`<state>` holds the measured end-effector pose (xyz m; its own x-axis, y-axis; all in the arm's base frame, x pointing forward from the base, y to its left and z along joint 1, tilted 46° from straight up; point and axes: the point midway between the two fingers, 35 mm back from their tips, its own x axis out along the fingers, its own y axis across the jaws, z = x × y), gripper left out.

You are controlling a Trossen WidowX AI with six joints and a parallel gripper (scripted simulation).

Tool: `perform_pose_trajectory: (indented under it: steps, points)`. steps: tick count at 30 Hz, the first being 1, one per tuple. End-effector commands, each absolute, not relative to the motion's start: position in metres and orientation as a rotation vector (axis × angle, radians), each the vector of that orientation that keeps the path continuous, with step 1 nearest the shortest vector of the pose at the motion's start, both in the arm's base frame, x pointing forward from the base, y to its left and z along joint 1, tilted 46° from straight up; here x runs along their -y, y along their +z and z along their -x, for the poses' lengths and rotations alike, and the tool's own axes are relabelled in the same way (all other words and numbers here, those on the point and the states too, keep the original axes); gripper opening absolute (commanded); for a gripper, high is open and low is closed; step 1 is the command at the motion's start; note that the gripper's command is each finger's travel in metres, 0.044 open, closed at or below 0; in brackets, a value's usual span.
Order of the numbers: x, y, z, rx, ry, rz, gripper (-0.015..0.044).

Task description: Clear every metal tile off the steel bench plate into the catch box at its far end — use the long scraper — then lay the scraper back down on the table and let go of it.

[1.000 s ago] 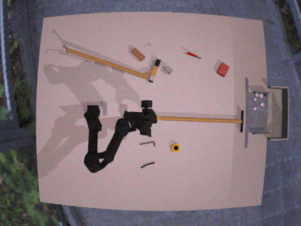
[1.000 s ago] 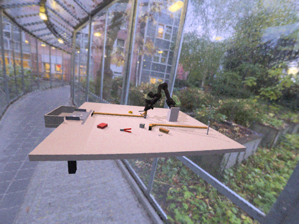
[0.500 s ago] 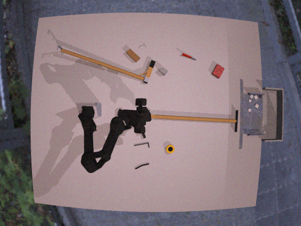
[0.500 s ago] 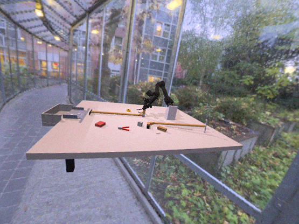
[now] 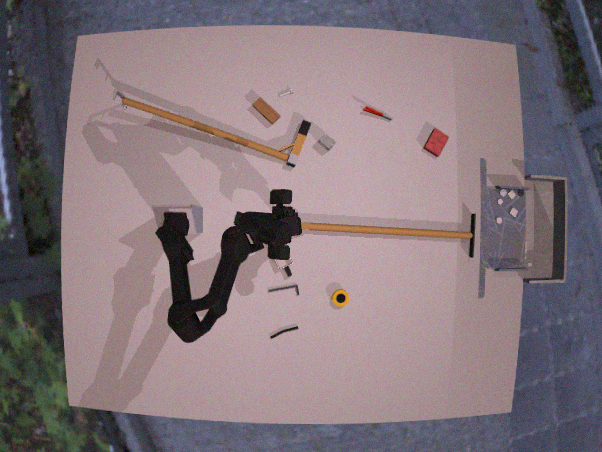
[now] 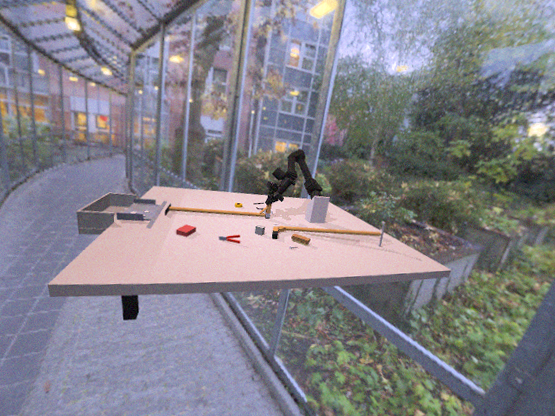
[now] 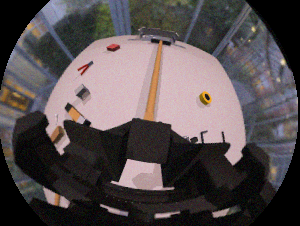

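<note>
The long scraper [image 5: 385,230] [image 6: 217,211] [image 7: 154,85] lies with its tan handle stretching away from the arm. Its black blade [image 5: 472,245] is just short of the grey strip at the near end of the steel plate [image 5: 507,245]. My gripper [image 6: 268,211] [image 7: 148,122] is shut on the scraper's near end, low over the table; in the overhead view the arm hides the fingers. Several small pale tiles [image 5: 514,212] lie on the plate, mostly toward one side. The catch box [image 5: 567,230] [image 6: 94,222] adjoins the plate's far end; its inside shows no tile that I can make out.
A second long-handled tool [image 5: 210,131] [image 6: 328,229], a wooden block [image 5: 266,110], a grey block [image 5: 326,142], red pliers [image 5: 374,111] and a red block [image 5: 436,142] lie on one side. A yellow roll [image 5: 340,298] [image 7: 205,97] and a hex key [image 5: 283,288] lie on the other.
</note>
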<state>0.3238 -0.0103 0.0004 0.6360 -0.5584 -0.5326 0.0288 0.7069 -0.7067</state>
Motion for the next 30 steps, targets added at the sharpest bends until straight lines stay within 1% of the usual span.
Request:
perform_pose_trajectory:
  steps: [1,30]
  points:
    - [0.003,-0.003,-0.325,-0.818,-0.360,0.720,0.0000]
    - [-0.021,-0.027,-0.318,-0.821,-0.349,0.729,0.0000]
